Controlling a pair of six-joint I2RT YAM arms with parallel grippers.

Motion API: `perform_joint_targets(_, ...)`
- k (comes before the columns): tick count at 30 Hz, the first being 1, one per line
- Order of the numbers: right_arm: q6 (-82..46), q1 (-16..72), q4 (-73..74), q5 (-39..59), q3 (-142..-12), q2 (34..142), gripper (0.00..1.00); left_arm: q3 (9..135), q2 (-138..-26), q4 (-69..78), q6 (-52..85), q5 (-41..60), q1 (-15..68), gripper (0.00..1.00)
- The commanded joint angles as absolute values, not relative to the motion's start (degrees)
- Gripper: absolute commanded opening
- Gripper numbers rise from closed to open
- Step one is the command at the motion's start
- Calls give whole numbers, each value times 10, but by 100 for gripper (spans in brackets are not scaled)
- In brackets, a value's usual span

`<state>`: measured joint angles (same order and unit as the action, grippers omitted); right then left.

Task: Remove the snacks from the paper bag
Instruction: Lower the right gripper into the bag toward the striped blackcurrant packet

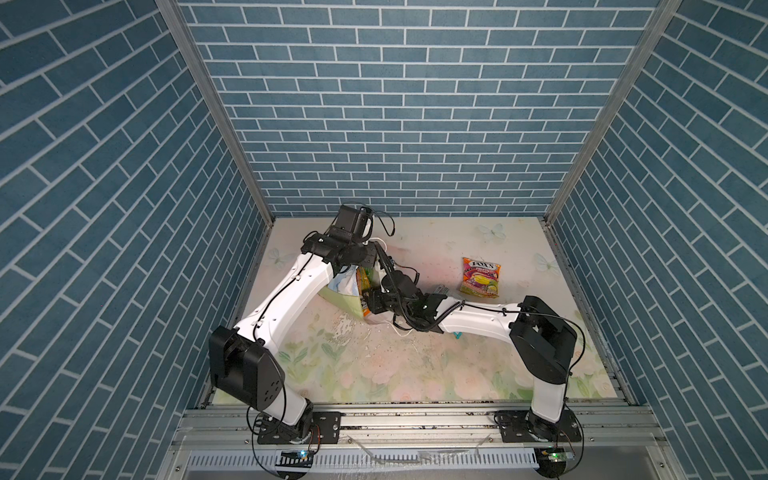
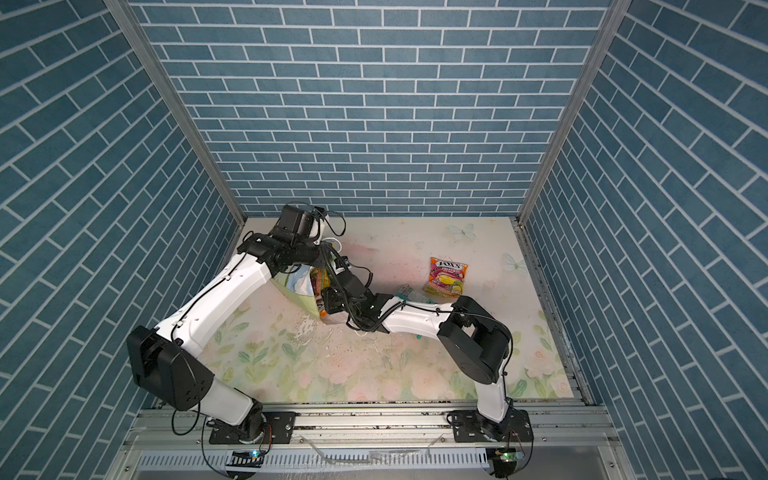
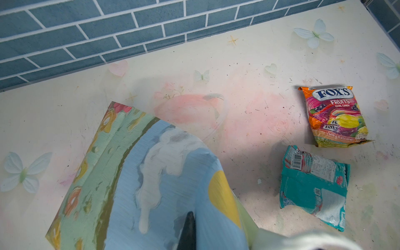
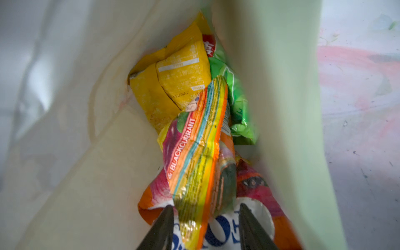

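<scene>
The paper bag (image 1: 343, 291) (image 2: 297, 286) lies tilted on the table at mid-left, its sky and cloud print at the lower left of the left wrist view (image 3: 134, 173). My left gripper (image 3: 191, 216) is shut on the bag's wall; only one dark finger shows. My right gripper (image 4: 205, 205) is inside the bag's mouth, jaws apart on either side of a multicolour fruit snack (image 4: 199, 162). Deeper in lie a yellow snack (image 4: 173, 82) and a green one (image 4: 236, 104). On the table to the right lie a FOX'S fruit snack (image 1: 481, 277) (image 3: 337, 116) and a teal snack (image 3: 313, 188) (image 2: 409, 292).
Blue brick-pattern walls (image 1: 395, 124) close in the back and both sides of the floral table (image 1: 395, 365). The right forearm (image 1: 473, 322) spans the middle of the table just in front of the teal snack. White cord handles (image 1: 401, 330) trail from the bag's mouth.
</scene>
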<state>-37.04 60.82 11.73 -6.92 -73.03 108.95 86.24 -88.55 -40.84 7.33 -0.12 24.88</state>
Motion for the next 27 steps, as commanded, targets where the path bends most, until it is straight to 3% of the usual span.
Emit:
perform_joint_targets(1,-362,606,131,-82,-750,1105,48,881,-858,-394,84,9,249,0)
perform_joint_targets(11,-359,601,124,-77,-769,1120,43,882,-859,-394,91,20,249,0)
perform_joint_targets(27,-340,601,109,-108,-765,1100,14,882,-857,-393,94,23,248,0)
